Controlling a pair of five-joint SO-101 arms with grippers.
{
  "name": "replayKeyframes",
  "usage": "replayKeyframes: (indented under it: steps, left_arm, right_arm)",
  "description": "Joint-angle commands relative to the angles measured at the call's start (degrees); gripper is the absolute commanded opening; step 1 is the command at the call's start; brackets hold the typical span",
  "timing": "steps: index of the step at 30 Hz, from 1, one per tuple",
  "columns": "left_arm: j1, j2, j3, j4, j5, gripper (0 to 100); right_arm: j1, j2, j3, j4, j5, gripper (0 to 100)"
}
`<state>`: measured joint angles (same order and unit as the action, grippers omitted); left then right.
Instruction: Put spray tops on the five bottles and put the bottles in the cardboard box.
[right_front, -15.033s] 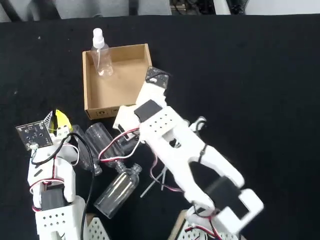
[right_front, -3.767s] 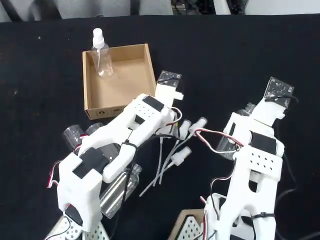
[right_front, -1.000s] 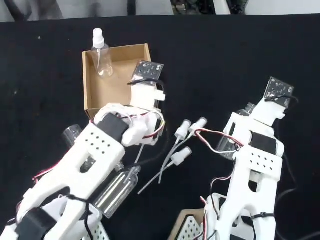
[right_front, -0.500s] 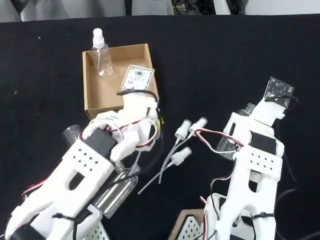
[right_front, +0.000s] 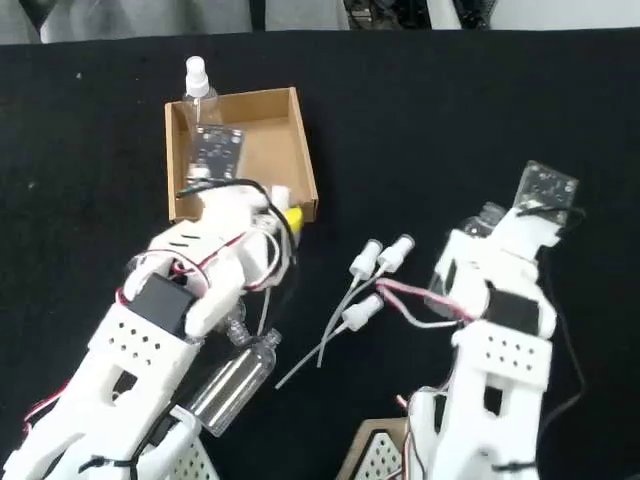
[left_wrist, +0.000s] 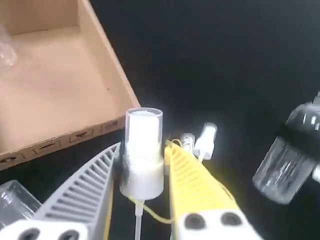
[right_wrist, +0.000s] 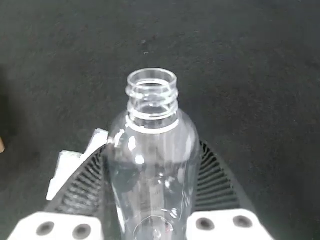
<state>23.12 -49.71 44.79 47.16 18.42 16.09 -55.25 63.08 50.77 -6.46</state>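
My left gripper (left_wrist: 142, 162) is shut on a white spray top (left_wrist: 143, 150) with a clear cap, its thin tube hanging below. In the high view that gripper (right_front: 283, 212) hovers at the cardboard box's (right_front: 304, 160) near right corner. My right gripper (right_wrist: 152, 155) is shut on a clear bottle (right_wrist: 152, 145), held upright with its threaded neck bare. From above, this bottle (right_front: 480, 222) is off to the right of the box. One capped bottle (right_front: 203, 112) stands in the box's far left corner.
Three loose spray tops (right_front: 378, 258) with long tubes lie between the arms. A bare bottle (right_front: 235, 375) lies on the black table near the left arm's base, with more bottles partly hidden under that arm. The box floor (left_wrist: 55, 85) is mostly bare.
The left arm has swung left and back with the spray top, from beside the loose tops to the box's near right corner. The right arm with its bottle has shifted slightly left.
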Motion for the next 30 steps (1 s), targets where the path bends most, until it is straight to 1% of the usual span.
replayKeyframes:
  steps: [1, 7, 9, 13, 18, 26, 30]
  left_arm:
    - [-3.12, -2.29, -1.19, -1.41, 4.57, 3]
    - [-4.44, -4.13, -1.1, -1.23, 5.19, 3]
    - [-4.44, -5.19, 0.04, -1.76, 5.19, 3]
    - [-4.44, -7.82, 4.18, -6.51, 5.19, 3]
    - [-4.44, -11.87, 8.22, -10.46, 5.19, 3]
    - [-4.44, -16.88, 10.51, -10.64, 5.19, 3]
    - [-4.44, -19.34, 11.21, -10.46, 5.19, 3]
  right_arm:
    - [-2.99, -6.73, 0.92, -1.67, -0.09, 4.9]
    - [-5.71, -13.76, 4.53, -1.67, 0.35, 4.9]
    - [-7.21, -15.96, 5.93, -1.76, 2.81, 4.9]
    - [-10.11, -20.44, 9.8, -4.04, 6.33, 4.9]
    - [-11.69, -26.24, 14.02, -6.59, 6.42, 4.9]
    - [-15.65, -33.45, 17.98, -6.15, 6.51, 4.9]
    - [-18.11, -36.26, 19.91, -6.07, 9.67, 4.7]
